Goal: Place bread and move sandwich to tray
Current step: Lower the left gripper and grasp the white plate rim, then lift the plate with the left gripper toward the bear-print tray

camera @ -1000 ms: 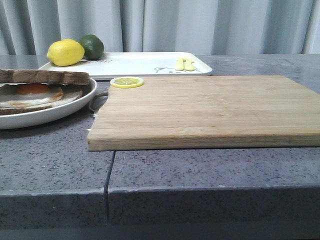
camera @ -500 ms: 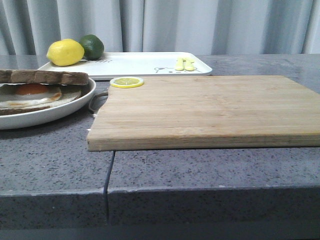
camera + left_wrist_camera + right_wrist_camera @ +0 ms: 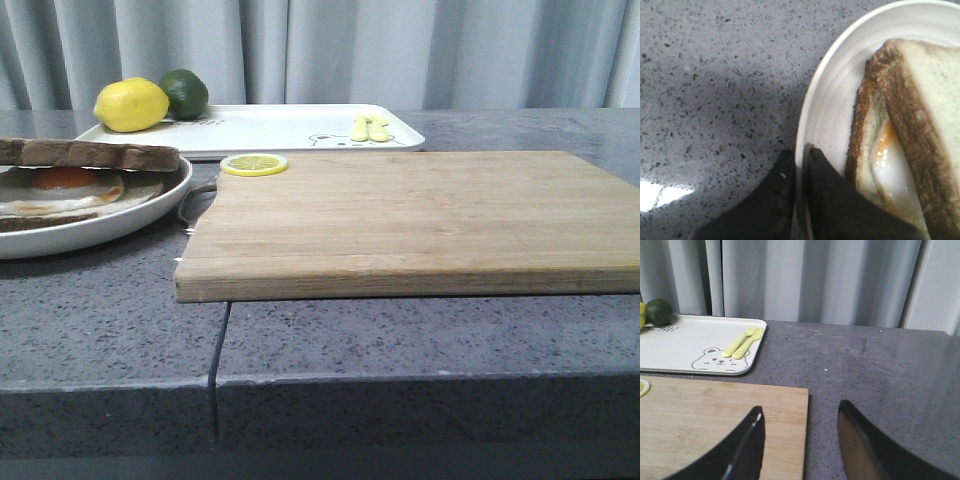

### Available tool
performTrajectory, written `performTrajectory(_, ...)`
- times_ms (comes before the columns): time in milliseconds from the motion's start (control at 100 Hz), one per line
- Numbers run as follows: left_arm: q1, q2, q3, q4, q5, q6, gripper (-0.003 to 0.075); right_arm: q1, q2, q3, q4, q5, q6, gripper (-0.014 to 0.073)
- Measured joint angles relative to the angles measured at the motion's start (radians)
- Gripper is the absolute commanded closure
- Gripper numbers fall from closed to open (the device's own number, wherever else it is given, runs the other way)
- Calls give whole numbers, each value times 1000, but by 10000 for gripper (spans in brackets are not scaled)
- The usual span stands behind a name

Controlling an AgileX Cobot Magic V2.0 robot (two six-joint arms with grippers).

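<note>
The sandwich (image 3: 70,180) lies on its round white plate (image 3: 120,225) at the table's left: a brown-crusted bread (image 3: 95,153) slice on top, fried egg beneath, another slice under that. In the left wrist view my left gripper (image 3: 801,152) is shut on the plate (image 3: 827,100) rim, one finger inside beside the sandwich (image 3: 910,125), one outside. The white tray (image 3: 280,125) stands at the back. My right gripper (image 3: 800,412) hangs open over the right edge of the wooden board (image 3: 700,415), holding nothing. Neither gripper shows in the front view.
A lemon (image 3: 130,105) and an avocado (image 3: 185,92) sit on the tray's left end, yellow toy cutlery (image 3: 368,128) on its right. A lemon slice (image 3: 254,164) lies at the board's (image 3: 400,215) back left corner. Curtains close off the back.
The top slice has shifted very slightly to the right on the plate; nothing else has visibly moved.
</note>
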Motion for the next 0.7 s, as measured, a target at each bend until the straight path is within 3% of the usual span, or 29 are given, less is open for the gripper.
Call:
performTrajectory(480,0,-95,2,-141,13,6,739,0,0,0,0,0,0,240)
performTrajectory(700,48,-192,4,-220,35,18,739,0,0,0,0,0,0,240)
